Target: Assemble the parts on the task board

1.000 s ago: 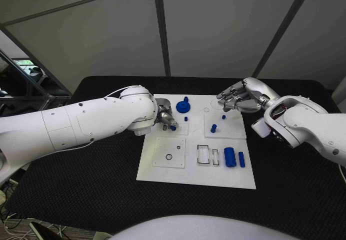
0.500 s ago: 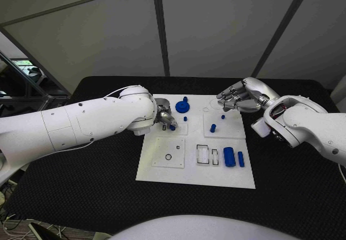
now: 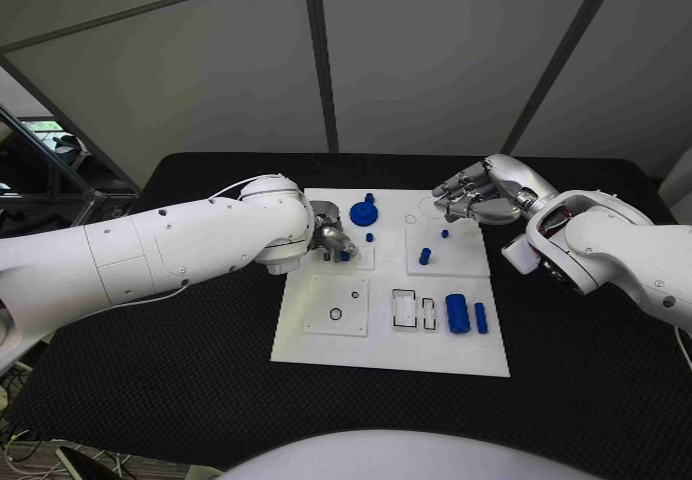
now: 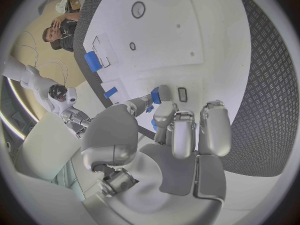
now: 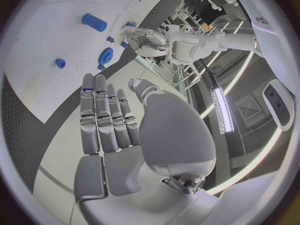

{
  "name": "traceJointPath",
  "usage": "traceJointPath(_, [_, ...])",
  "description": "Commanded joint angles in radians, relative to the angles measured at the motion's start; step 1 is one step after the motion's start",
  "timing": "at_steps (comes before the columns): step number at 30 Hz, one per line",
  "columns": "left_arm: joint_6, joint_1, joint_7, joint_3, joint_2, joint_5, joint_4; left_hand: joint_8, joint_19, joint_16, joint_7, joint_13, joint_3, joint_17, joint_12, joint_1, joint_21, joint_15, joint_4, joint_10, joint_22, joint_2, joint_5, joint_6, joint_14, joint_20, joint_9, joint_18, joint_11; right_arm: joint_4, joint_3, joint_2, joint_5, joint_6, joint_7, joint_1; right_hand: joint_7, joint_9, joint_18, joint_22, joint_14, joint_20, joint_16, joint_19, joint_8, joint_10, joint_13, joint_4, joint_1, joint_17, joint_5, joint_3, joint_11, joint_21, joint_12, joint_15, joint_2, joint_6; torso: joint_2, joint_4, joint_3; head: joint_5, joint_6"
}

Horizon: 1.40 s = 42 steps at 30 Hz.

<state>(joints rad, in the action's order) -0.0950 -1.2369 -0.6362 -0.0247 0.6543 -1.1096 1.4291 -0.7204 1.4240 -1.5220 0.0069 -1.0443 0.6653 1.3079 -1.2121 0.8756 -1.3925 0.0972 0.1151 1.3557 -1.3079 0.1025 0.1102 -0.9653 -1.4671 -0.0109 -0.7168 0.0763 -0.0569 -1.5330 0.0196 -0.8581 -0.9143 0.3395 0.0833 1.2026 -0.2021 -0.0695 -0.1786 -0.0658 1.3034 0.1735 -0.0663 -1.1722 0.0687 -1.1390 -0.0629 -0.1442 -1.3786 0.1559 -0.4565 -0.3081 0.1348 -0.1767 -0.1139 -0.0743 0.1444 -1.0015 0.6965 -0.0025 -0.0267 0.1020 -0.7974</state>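
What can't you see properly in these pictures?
- Head view: the left hand is half hidden behind its own arm, so its grip on the small blue part is unclear.
- Left wrist view: the fingers cover most of that part.
- Head view: the board's small holes are too tiny to read.

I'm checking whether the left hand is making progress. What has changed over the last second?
Hardly anything. The left hand still pinches a small blue part over the task board, at the same spot. The right hand stays raised at the board's far right corner, holding nothing. The blue gear and large cylinder have not moved.
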Motion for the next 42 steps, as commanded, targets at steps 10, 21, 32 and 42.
traceJointPath(10, [0.000,0.000,0.000,0.000,-0.002,0.009,-0.005,0.000,0.007,-0.005,-0.001,0.000,-0.049,0.199,-0.005,-0.030,-0.002,0.007,0.030,0.005,-0.054,-0.013,-0.005,-0.010,-0.086,0.000,0.003,-0.019,0.000,-0.001,0.001,-0.001,0.004,0.009,0.003,0.002,-0.004,0.002,-0.003,0.001,-0.023,0.007,0.005,0.013,-0.004,0.013,0.000,0.000,0.016,-0.007,-0.005,-0.005,0.006,0.016,0.011,-0.006,0.000,0.014,0.000,0.0004,0.0001,-0.003,0.000])
traceJointPath(21, [0.006,0.000,0.002,0.002,0.013,0.009,-0.003,0.002,0.007,-0.004,-0.001,0.001,-0.145,0.200,-0.004,-0.056,0.000,0.007,0.065,0.004,-0.057,0.001,-0.007,-0.012,-0.086,0.001,0.006,-0.019,0.000,-0.002,0.001,-0.004,0.005,0.006,0.002,0.002,-0.005,0.001,-0.003,0.001,-0.030,0.009,0.005,0.017,-0.004,0.015,-0.001,0.000,0.017,-0.010,-0.006,-0.004,0.007,0.021,0.013,-0.008,0.000,0.017,0.000,0.0008,0.0005,-0.006,0.002])
traceJointPath(32, [0.018,0.000,0.008,0.024,0.023,0.008,0.005,0.005,0.003,-0.004,-0.001,0.010,-0.252,0.200,0.002,-0.045,0.008,0.008,0.099,-0.002,-0.054,0.007,-0.007,-0.012,-0.085,0.002,0.008,-0.017,0.000,0.000,0.001,-0.004,0.006,0.004,0.003,0.002,-0.006,0.001,-0.003,0.001,-0.042,0.013,0.006,0.023,-0.003,0.015,-0.001,0.001,0.020,-0.015,-0.007,-0.001,0.009,0.030,0.014,-0.012,0.001,0.019,0.001,0.0008,0.0012,-0.006,0.001])
traceJointPath(42, [0.050,0.000,0.034,0.082,0.033,0.011,0.011,0.016,-0.026,-0.001,0.009,0.081,-0.366,0.196,0.055,0.003,0.051,0.002,0.140,-0.047,-0.016,0.012,0.005,0.015,-0.084,-0.003,0.012,-0.006,0.009,0.005,0.001,-0.002,0.010,0.003,0.003,0.002,-0.007,0.001,-0.003,0.001,-0.047,0.015,0.006,0.026,-0.002,0.015,-0.001,0.002,0.021,-0.017,-0.008,0.000,0.009,0.033,0.014,-0.013,0.001,0.019,-0.001,0.0016,0.0000,-0.006,0.005])
